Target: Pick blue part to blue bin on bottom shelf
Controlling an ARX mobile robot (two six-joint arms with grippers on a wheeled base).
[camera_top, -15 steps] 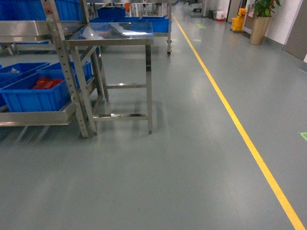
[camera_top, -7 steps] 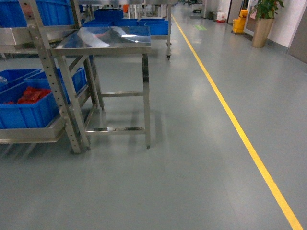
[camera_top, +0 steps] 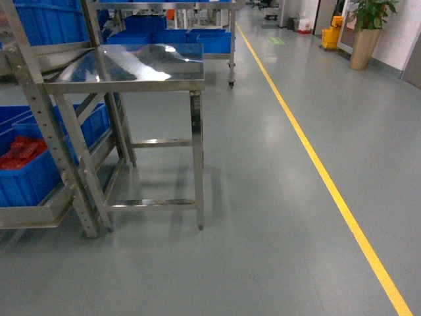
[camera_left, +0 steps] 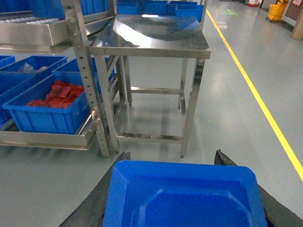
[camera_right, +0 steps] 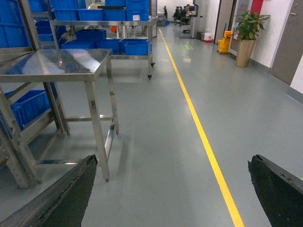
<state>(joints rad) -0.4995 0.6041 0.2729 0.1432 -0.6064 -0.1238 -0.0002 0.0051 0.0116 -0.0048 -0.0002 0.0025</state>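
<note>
In the left wrist view a blue part (camera_left: 184,198) with a recessed middle fills the bottom of the frame. My left gripper (camera_left: 172,154) is shut on it, one dark finger against each side. Ahead on the left stands a steel rack; its bottom shelf (camera_left: 42,139) carries blue crates. One crate holds red bubble wrap (camera_left: 54,94); a blue bin (camera_left: 12,87) without red wrap stands to its left. My right gripper (camera_right: 173,160) hangs open over bare floor with nothing between its fingers. Neither gripper shows in the head view.
A small steel table (camera_top: 131,66) stands right of the rack upright (camera_top: 56,145). A yellow floor line (camera_top: 316,164) runs down the aisle. Farther off are another rack with blue crates (camera_top: 210,39) and a potted plant (camera_top: 368,33).
The head view has advanced: the table and rack have come nearer and lower in the frame, and the rack with its crates has slid toward the left edge.
</note>
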